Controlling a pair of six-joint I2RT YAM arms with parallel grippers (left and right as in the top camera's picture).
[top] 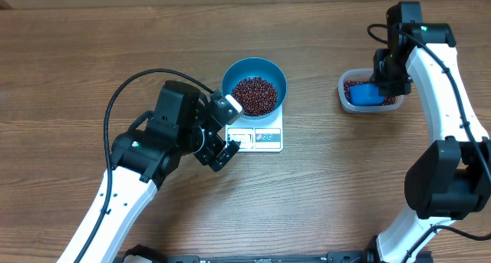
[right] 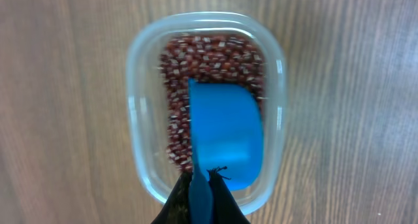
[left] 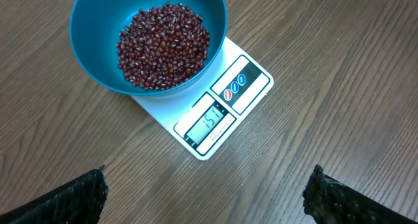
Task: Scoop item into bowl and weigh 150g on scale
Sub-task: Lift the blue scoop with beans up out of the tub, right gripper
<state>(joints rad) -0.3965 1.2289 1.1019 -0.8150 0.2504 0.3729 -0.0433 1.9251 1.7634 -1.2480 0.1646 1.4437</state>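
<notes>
My left gripper (top: 227,130) hovers wide open and empty just beside the scale (top: 265,138), which carries the bowl (top: 275,73) of beans (top: 254,95). Well apart from the scale, my right gripper (right: 201,185) points straight down, pinched tight on the blue scoop (right: 225,132) in the tub (right: 138,119).

The overhead view looks straight down on the wooden table (top: 330,202) from well above. It takes in both arms, with the scale (top: 265,136) and bowl (top: 253,64) just above frame centre and the clear tub (top: 343,87) at upper right.

The left wrist view looks down at a slant from closer in. It shares the bowl (left: 91,28) and scale (left: 251,87) with the overhead view, and the left gripper (left: 206,201) shows only as dark pads in the two lower corners.

The right wrist view faces straight down from very near. The tub (right: 137,119) and blue scoop (right: 225,132) sit mid-frame, with the right gripper (right: 202,198) at bottom centre. The overhead view shares this tub.
</notes>
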